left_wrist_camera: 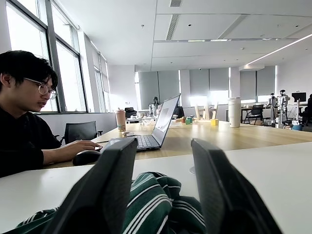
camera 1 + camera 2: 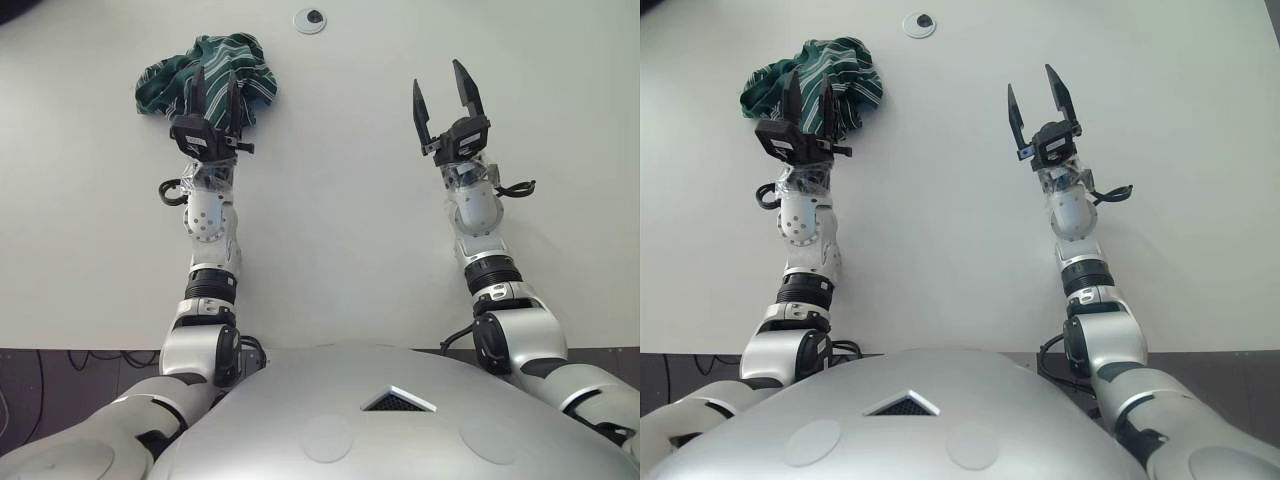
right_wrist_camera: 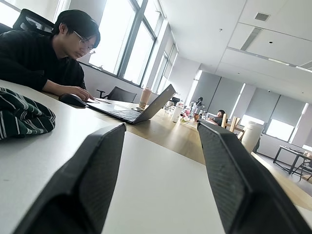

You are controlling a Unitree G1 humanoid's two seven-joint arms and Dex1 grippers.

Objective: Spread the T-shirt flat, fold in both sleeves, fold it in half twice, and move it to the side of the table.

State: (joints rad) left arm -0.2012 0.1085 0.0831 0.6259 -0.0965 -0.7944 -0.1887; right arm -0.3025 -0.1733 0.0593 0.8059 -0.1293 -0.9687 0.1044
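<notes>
- White matte tabletop (image 2: 330, 220) spans the work area; small round white disc w/ dark centre (image 2: 310, 20) sits at 12 o'clock by the far edge.
- Green T-shirt w/ white stripes (image 2: 245, 60) lies at approx. 11 o'clock, crumpled in a heap; no sleeve or hem can be made out.
- Left gripper (image 2: 215, 75): jaws apart, at the heap's near edge. Wrist view shows fabric between the two fingers, not pinched; can't tell if they touch it.
- Right gripper (image 2: 438, 75): jaws wide apart, holding nothing, over bare table at approx. 1 o'clock, well apart from the shirt.
- Progress, my read: at the very start. Nothing done yet; spreading flat, both sleeve folds, two half-folds and the move to the table's side all remain.
- Writing/labels: none legible on shirt, table or disc.
</notes>
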